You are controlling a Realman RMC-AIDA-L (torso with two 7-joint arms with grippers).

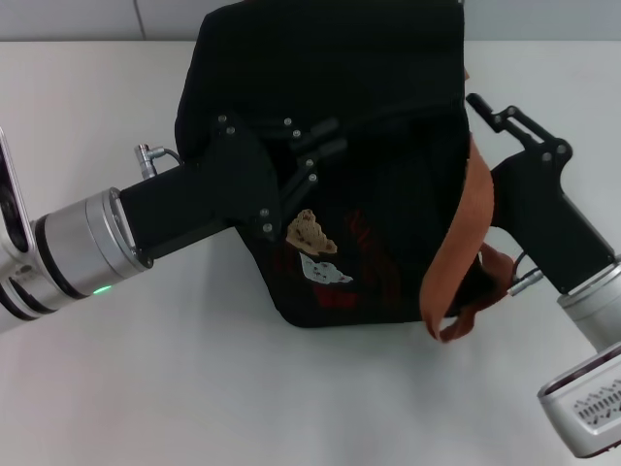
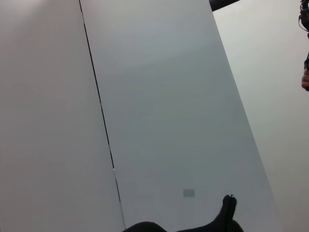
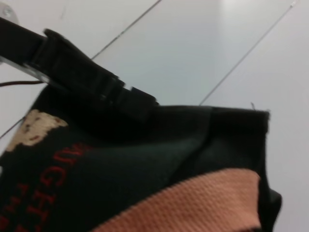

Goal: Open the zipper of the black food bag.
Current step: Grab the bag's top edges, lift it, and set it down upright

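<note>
Centrally on the white surface (image 1: 116,369) lies the black bag (image 1: 388,126), with the left hand (image 1: 325,141) reaching over its top, fingers narrow and apparently pinching fabric, though the zipper cannot be seen. The right hand (image 1: 482,105) sits beside the bag's edge by an orange handle (image 1: 466,243); its jaws are partly open. If the left hand grips only cloth, pulling may drag the bag instead of unzipping it.

Partial red letters "IGHT" on the black food bag (image 3: 120,169).

Food bag (image 1: 388,107) black; its handles (image 1: 464,248) orange-brown; tan bear patch (image 1: 310,231), pale-blue patch (image 1: 323,270), red lettering (image 3: 58,169) on front. My left gripper (image 1: 325,141) black, wrist silver, green light. Table (image 1: 194,388) white
</note>
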